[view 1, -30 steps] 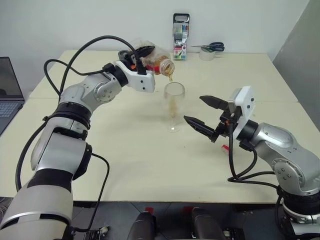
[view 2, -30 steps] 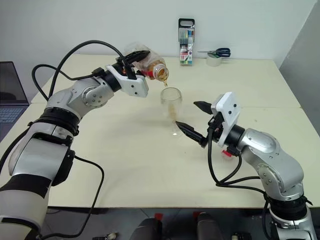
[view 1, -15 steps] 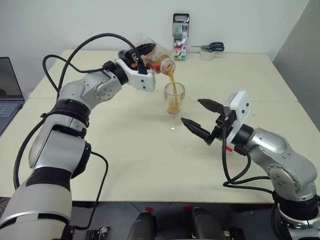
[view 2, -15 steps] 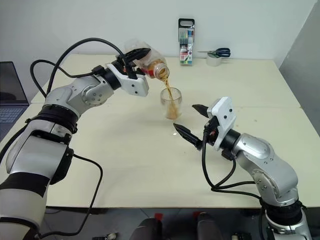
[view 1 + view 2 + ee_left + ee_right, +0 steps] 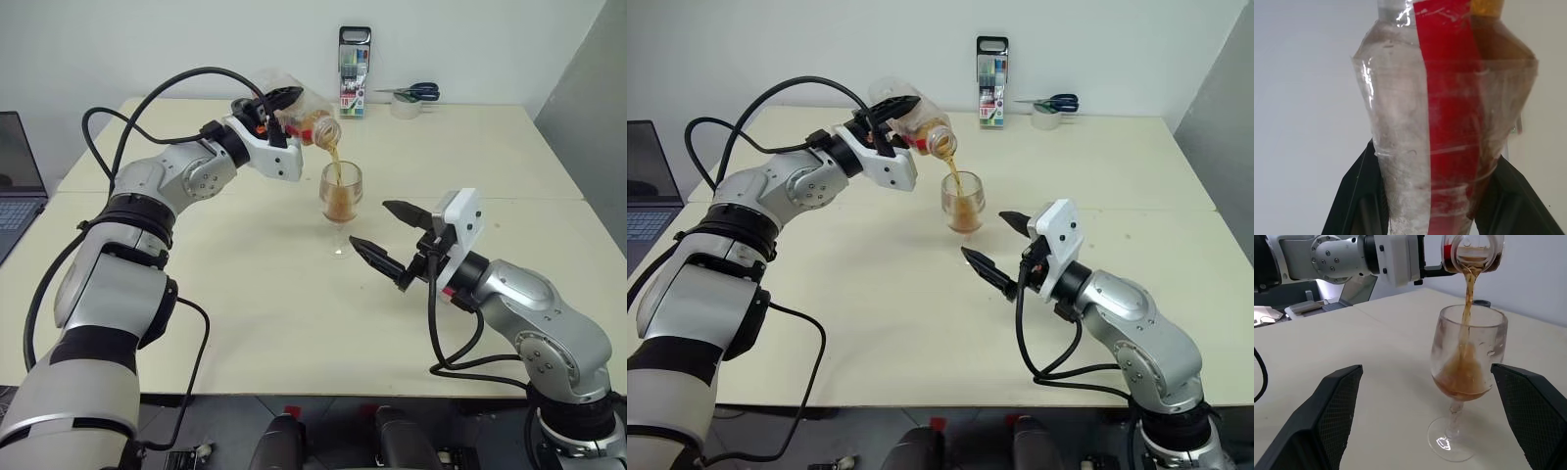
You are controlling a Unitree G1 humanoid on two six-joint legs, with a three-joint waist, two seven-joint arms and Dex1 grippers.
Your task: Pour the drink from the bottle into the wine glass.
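Observation:
My left gripper [image 5: 280, 106] is shut on the clear bottle [image 5: 306, 117], which is tipped with its open mouth over the wine glass [image 5: 341, 199]. A thin amber stream of the drink [image 5: 1467, 293] falls into the bowl. Amber liquid fills the lower part of the bowl [image 5: 1462, 382]. In the left wrist view the bottle [image 5: 1400, 122] with its red label strip sits between my black fingers [image 5: 1359, 196]. My right gripper [image 5: 377, 227] stands open just right of the glass and in front of it, touching nothing. The glass [image 5: 1469, 362] stands upright on the table beyond that gripper's fingers [image 5: 1337, 406].
A pack of markers [image 5: 355, 59] stands at the table's far edge, with scissors [image 5: 416, 93] and a tape roll [image 5: 404, 106] to its right. A laptop [image 5: 15, 176] sits at the far left. The cream table [image 5: 245, 313] has free room near me.
The pour has gone from a trickle to a steady stream, and the drink in the glass has risen from almost nothing to part of the bowl. My left gripper has kept its place; the right one has shifted a little left and toward me.

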